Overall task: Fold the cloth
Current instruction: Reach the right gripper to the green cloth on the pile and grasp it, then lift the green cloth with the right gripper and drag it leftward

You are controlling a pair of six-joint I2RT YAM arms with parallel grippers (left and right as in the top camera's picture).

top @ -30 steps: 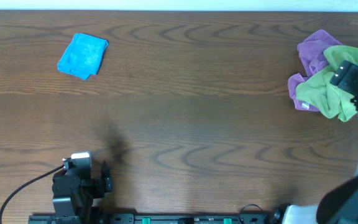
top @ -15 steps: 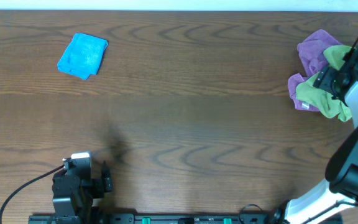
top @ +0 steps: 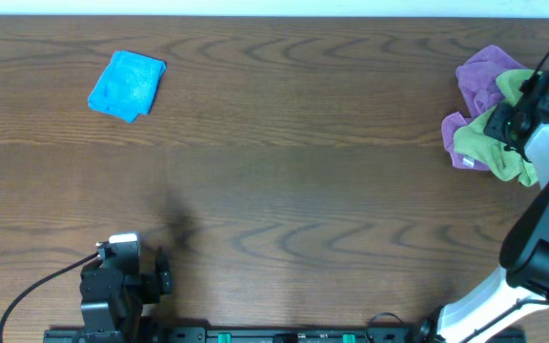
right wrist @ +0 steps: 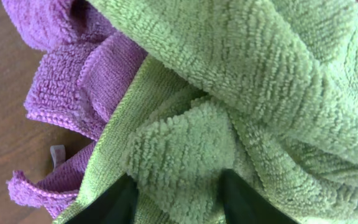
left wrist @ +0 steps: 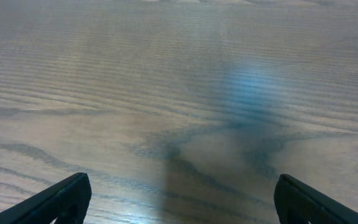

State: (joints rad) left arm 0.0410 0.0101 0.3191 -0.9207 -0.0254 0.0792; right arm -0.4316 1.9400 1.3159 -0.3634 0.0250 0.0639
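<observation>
The cloth (top: 489,143) is a crumpled lime-green towel at the table's far right, lying partly over a purple cloth (top: 484,71). My right gripper (top: 508,122) is down on top of it. In the right wrist view the cloth (right wrist: 260,74) fills most of the frame, and my right gripper (right wrist: 178,186) has a bunched fold of it between its two dark fingers, and it is still closing on the cloth. My left gripper (top: 162,274) rests near the front left edge. In its wrist view the left gripper (left wrist: 182,199) is open over bare wood.
A bright blue folded cloth (top: 128,85) lies at the back left. The purple cloth (right wrist: 61,74) sits under and beside the green one, with a small white tag (right wrist: 57,154) at its edge. The dark wooden table (top: 303,191) stretches between the arms.
The right gripper has come down onto the green cloth and is closing its fingers round a fold of it. The left arm has not moved.
</observation>
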